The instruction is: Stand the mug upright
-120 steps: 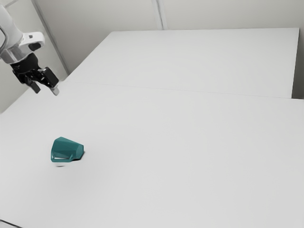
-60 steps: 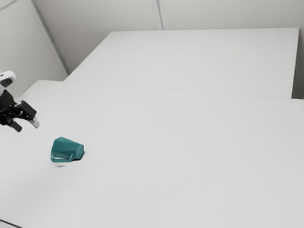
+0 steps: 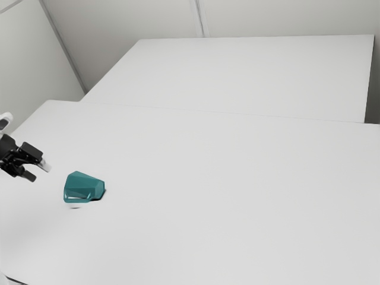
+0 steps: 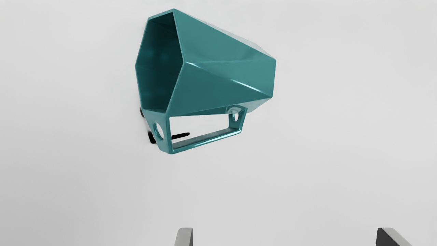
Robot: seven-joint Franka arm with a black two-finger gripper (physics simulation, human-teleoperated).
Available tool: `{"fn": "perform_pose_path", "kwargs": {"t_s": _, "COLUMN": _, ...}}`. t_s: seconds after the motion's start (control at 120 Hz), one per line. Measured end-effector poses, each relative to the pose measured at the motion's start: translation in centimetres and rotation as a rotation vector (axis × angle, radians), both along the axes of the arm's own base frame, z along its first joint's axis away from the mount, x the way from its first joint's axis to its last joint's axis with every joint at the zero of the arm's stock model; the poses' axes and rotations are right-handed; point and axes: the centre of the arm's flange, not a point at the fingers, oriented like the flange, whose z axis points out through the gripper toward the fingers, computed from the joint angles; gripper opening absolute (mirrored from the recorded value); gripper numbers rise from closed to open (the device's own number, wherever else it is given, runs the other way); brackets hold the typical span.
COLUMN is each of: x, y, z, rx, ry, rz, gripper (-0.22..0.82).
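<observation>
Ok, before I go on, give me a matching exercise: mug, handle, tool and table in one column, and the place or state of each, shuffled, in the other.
Things:
1. Mug
2. Handle
3. Tool
4. Table

Places and states:
A. Open, apart from the mug
B. Pale and flat, beneath the mug
C. A loop along the mug's body
D. Tipped over on its side, mouth not facing up

Right pairs: 1-D, 2-C, 3-A, 4-B
</observation>
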Motion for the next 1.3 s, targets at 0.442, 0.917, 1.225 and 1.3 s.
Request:
{"fn": "perform_pose_path", "kwargs": {"t_s": 0.442, "x": 2.3, "y": 4.5, "z": -4.6, "rx": -0.113, "ry": -0.107, "rz": -0.048, "gripper": 0.58}}
{"fn": "perform_pose_path", "kwargs": {"t_s": 0.917, "x": 4.4, "y": 6.4, "z": -10.2, "rx": -0.199, "ry": -0.154, "rz": -0.093, "gripper": 0.58}}
{"fn": "perform_pose_path", "kwargs": {"t_s": 1.225, "x": 6.0, "y": 6.3, "z": -11.8, "rx": -0.226, "ry": -0.189, "rz": -0.129, "gripper": 0.58}}
{"fn": "perform_pose_path", "kwargs": {"t_s": 1.3, "x": 6.3, "y": 6.1, "z": -12.3, "rx": -0.23, "ry": -0.189, "rz": -0.138, "gripper": 0.58}}
